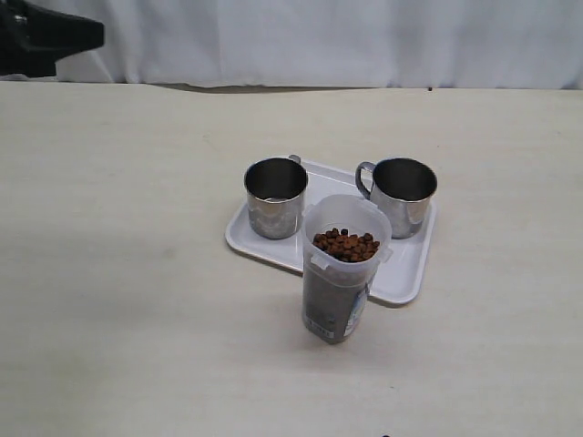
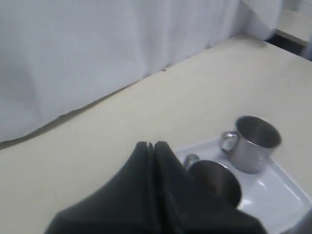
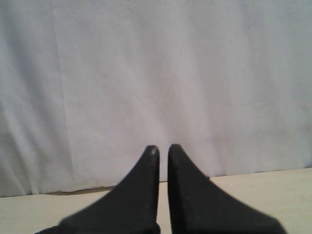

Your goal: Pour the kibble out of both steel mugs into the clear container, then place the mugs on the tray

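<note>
Two steel mugs stand upright on the white tray [image 1: 404, 276], one at its left [image 1: 275, 197] and one at its right [image 1: 402, 195]. The clear container [image 1: 342, 289] stands just in front of the tray, filled near its rim with kibble [image 1: 346, 244]. My left gripper [image 2: 153, 145] is shut and empty, raised far off at the back left, where the exterior view shows its dark body [image 1: 50, 36]. From there it looks down on both mugs [image 2: 254, 143] [image 2: 218, 181] and the tray [image 2: 275, 191]. My right gripper [image 3: 163, 147] is shut, empty, and faces the white curtain.
A white curtain [image 1: 328, 41] hangs along the far edge of the beige table [image 1: 118, 273]. The right arm is outside the exterior view.
</note>
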Available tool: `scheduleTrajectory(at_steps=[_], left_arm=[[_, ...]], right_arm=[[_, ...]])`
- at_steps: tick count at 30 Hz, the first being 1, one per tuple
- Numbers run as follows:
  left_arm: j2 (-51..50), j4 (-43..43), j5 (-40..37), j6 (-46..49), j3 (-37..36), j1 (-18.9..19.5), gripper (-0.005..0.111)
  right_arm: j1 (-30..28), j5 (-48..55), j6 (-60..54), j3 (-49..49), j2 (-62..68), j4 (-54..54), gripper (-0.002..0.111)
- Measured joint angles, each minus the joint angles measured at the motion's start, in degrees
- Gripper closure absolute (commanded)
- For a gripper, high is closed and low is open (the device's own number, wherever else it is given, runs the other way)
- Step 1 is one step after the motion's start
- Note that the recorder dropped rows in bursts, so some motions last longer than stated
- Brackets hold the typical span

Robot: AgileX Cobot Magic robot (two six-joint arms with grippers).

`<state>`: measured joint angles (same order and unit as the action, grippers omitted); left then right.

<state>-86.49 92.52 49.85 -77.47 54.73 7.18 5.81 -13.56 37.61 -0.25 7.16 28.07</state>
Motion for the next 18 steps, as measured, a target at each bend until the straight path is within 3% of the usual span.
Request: scheduleTrajectory(at_steps=[7,11,18], left_arm=[[31.7,-17.3,-24.8,6.8,-20.5,0.0,0.107],[50.9,-28.2,-32.7,11.5,-29.3,0.0,0.107],[79.1,-36.9,-41.2,12.3,-39.5,0.0,0.107]], right_arm=[[0.0,0.1,0.0,0.0,0.0,0.0,0.103],[0.0,0.2,0.1,0.0,0.0,0.0,0.103],[0.0,0.3,0.1,0.0,0.0,0.0,0.103]])
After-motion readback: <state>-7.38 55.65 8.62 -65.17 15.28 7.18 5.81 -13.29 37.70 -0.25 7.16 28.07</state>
